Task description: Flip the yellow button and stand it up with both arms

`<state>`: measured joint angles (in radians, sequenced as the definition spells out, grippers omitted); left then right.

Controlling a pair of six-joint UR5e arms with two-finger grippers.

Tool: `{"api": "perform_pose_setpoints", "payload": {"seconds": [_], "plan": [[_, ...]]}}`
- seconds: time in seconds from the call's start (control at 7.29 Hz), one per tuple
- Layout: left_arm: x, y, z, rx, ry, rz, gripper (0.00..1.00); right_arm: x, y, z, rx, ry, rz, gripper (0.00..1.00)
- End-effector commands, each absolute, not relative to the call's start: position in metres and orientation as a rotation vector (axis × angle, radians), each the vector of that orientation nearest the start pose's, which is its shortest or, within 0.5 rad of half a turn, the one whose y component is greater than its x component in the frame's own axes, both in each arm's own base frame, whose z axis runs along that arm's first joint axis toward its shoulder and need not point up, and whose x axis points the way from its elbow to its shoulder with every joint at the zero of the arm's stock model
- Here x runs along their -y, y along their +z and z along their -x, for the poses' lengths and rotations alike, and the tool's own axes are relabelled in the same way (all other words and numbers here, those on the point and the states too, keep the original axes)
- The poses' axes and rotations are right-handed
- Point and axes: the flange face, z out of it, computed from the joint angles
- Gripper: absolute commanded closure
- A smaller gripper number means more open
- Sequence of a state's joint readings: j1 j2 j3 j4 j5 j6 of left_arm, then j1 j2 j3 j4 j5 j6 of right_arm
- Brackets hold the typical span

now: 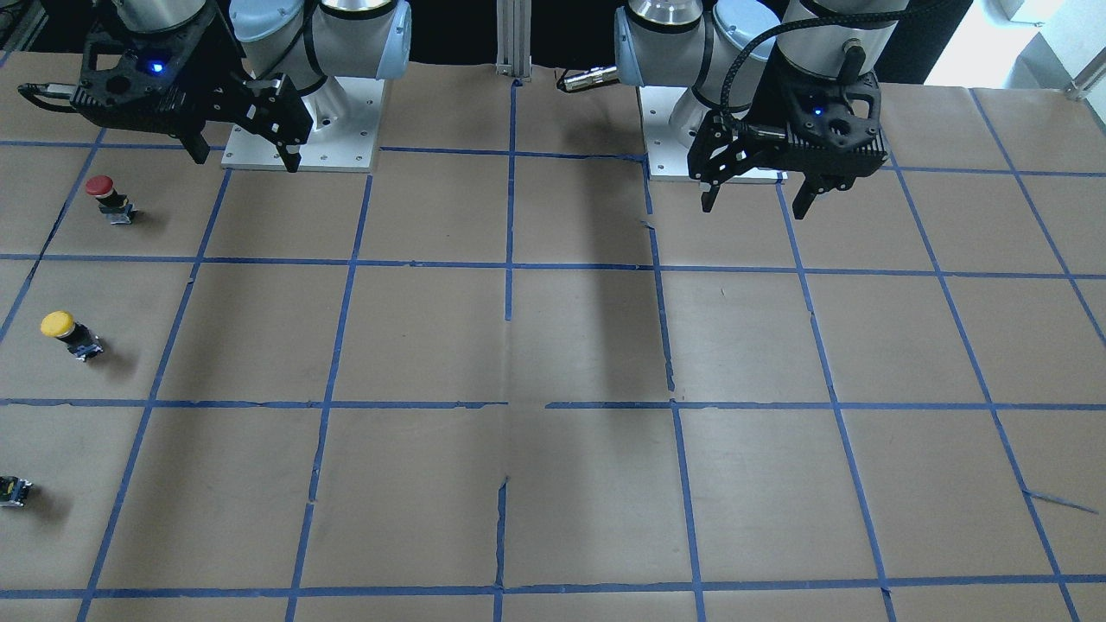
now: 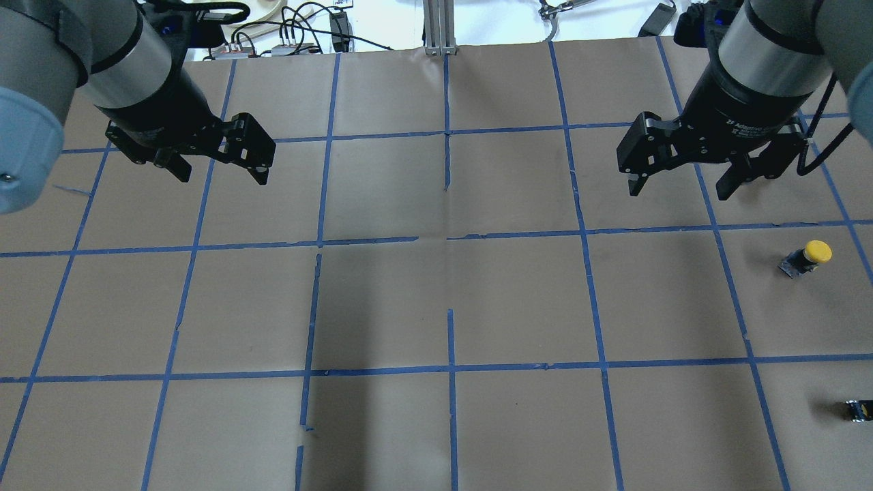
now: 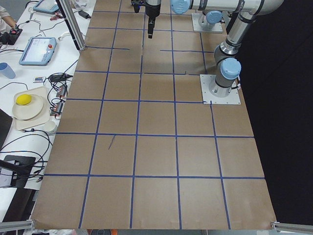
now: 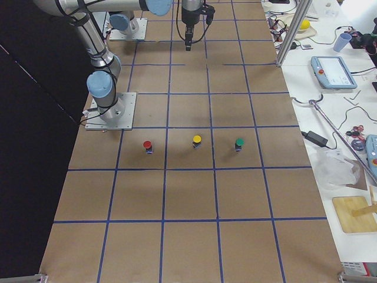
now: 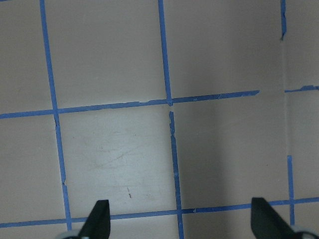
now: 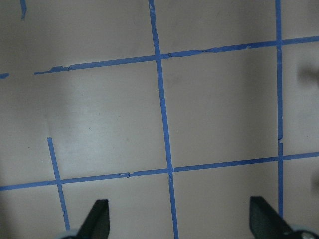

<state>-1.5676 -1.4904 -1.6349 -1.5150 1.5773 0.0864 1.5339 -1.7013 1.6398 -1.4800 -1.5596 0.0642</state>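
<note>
The yellow button (image 1: 69,333) stands on the brown table at the robot's far right, cap up as far as I can tell. It also shows in the overhead view (image 2: 808,258) and in the exterior right view (image 4: 197,141). My right gripper (image 2: 680,192) hangs open and empty above the table, well back and inward of the button; it also shows in the front view (image 1: 246,161). My left gripper (image 2: 222,176) hangs open and empty over the table's other half, and the front view shows it too (image 1: 754,210). Both wrist views show only taped paper between open fingertips (image 5: 99,216) (image 6: 99,216).
A red-capped button (image 1: 108,197) stands nearer the robot's base, in line with the yellow one. A green-capped button (image 4: 238,143) stands farther out; only its dark base (image 2: 858,409) shows at the front view's edge. The arm base plates (image 1: 302,155) sit at the table's back.
</note>
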Motion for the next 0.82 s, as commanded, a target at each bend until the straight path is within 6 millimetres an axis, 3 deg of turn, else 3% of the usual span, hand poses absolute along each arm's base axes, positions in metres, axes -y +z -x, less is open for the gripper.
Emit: {"api": "perform_pose_setpoints", "payload": {"seconds": [0.0,0.55,0.69], "plan": [[0.461,0.505,0.131,-3.119,-0.114,-0.14,0.0,0.437,0.507,-0.118,-3.132,0.041,-0.156,0.0],[0.456,0.512,0.13,-3.125,-0.1,-0.134,0.0,0.438,0.509,-0.118,-3.127,0.022,-0.154,0.0],[0.457,0.501,0.129,-3.12,-0.061,-0.131,0.0,0.438,0.508,-0.118,-3.127,0.024,-0.154,0.0]]}}
